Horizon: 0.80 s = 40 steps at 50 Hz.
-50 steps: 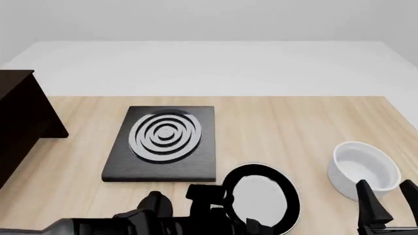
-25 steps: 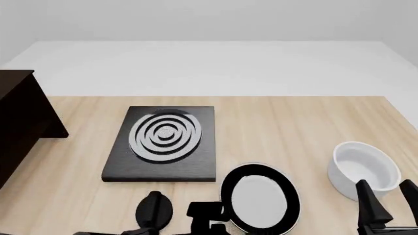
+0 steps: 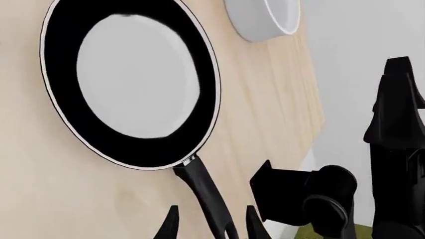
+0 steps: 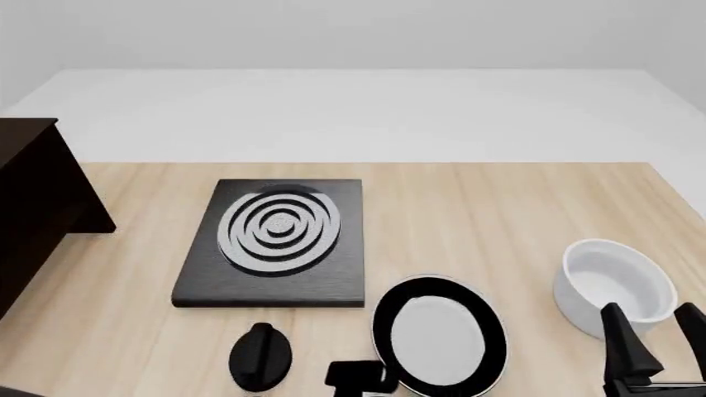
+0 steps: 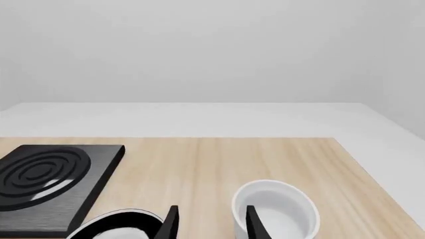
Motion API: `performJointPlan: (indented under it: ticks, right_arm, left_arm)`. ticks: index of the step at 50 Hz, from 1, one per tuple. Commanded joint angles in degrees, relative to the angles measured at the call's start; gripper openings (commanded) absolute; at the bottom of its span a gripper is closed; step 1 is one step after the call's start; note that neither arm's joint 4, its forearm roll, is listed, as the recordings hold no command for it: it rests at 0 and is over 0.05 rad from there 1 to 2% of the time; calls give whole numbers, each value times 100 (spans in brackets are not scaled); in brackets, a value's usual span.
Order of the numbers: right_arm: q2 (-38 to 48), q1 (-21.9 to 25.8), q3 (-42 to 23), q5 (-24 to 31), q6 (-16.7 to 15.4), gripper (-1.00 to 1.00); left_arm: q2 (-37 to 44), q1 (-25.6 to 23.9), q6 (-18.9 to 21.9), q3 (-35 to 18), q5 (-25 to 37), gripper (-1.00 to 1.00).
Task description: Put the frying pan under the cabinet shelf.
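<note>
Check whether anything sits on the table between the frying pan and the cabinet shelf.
The black slab with silver rings lies left of and beyond the frying pan, partly toward the cabinet shelf. The near table strip has a small black knob-shaped object on it.

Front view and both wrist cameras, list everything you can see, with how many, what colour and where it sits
frying pan: one, black rim, pale grey-white inside, near table edge, right of centre
square slab with silver rings: one, black, mid-table, left of centre
bowl: one, white, deep, near right side
cabinet shelf: one, dark brown, far left, partly out of frame
small knob-shaped object: one, black, near table strip, left of the frying pan
table: one, light wood, under everything
left gripper: one, black, fingers either side of the pan's handle, apart, not closed on it
right gripper: one, black, open, near edge beside the bowl
</note>
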Motion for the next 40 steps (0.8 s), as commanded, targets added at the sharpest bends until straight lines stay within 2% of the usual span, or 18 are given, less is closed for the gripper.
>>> performJointPlan:
  ticks: [1,15,32,38,39,40]
  right_arm:
    - [16,1,0,-12,4,100]
    - [7,1,0,-7,4,100]
    - [5,2,0,-7,-2,100]
    - [9,1,0,-9,1,100]
    - [6,4,0,-7,-7,100]
    - [8,0,0,-8,-1,100]
  left_arm:
    - [246,-116,-125,-5,-254,100]
    - [453,-240,-262,-49,-450,100]
    - [670,-313,-240,-243,-525,100]
    - [809,-344,-328,-242,-667,100]
    - [896,-418,-536,-148,-865,100]
    - [927,-394,-529,-168,-858,100]
